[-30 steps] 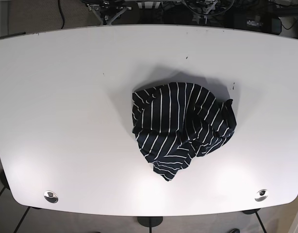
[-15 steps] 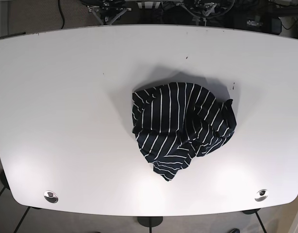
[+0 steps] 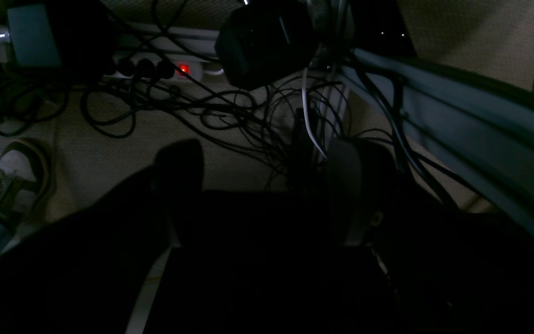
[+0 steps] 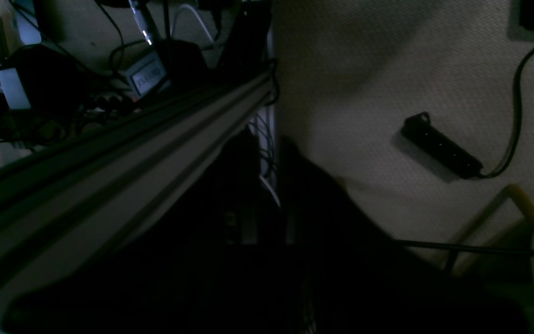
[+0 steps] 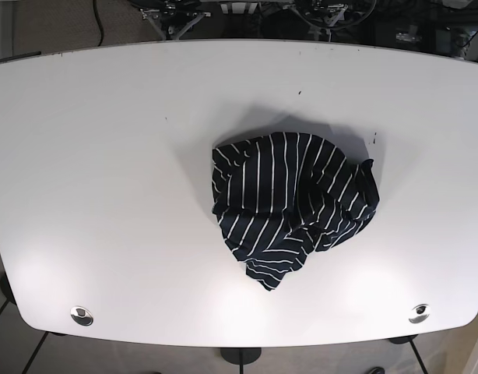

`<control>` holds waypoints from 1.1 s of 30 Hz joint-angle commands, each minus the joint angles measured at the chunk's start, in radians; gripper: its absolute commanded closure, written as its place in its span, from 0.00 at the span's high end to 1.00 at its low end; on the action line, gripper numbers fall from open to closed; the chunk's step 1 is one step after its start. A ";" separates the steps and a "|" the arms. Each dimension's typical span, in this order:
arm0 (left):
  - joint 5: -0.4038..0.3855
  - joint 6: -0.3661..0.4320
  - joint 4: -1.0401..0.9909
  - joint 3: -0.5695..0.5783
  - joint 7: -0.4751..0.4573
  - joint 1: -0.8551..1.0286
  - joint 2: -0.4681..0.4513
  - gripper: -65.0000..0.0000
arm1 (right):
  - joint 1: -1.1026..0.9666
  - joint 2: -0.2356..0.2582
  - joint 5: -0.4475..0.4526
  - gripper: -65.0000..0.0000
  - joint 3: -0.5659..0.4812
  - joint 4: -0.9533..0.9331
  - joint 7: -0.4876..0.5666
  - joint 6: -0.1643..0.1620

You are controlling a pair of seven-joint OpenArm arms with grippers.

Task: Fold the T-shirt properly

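Note:
The T-shirt (image 5: 292,204) is dark with thin white stripes. It lies crumpled in a heap slightly right of the middle of the white table (image 5: 107,156) in the base view. Both grippers show at the top edge of the base view. The left wrist view is very dark; my left gripper (image 3: 262,181) hangs over the floor behind the table, its fingers (image 3: 179,167) standing apart with nothing between them. In the right wrist view my right gripper (image 4: 267,157) is a black silhouette beside a metal rail, and its jaws are too dark to read. Both grippers are away from the shirt.
Two round metal fittings (image 5: 82,315) (image 5: 419,312) sit near the table's front corners. Behind the table are tangled cables (image 3: 230,111), a power strip with a red light (image 3: 183,69), a metal frame rail (image 4: 109,157) and a person's shoe (image 3: 14,176).

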 commanded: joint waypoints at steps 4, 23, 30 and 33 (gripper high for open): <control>-0.005 0.001 0.011 -0.001 -0.001 0.012 -0.016 0.60 | -0.003 0.005 0.001 0.11 -0.002 0.003 0.009 0.005; -0.007 0.003 0.679 -0.003 -0.002 0.480 0.016 0.59 | -0.421 0.056 0.011 0.11 0.005 0.537 0.004 0.004; -0.009 0.001 1.042 -0.003 -0.001 0.754 0.051 0.59 | -0.674 0.085 0.011 0.11 0.005 0.890 0.004 0.002; -0.009 -0.001 1.238 -0.003 -0.001 0.886 0.058 0.59 | -0.795 0.088 0.011 0.11 0.006 1.057 0.004 0.002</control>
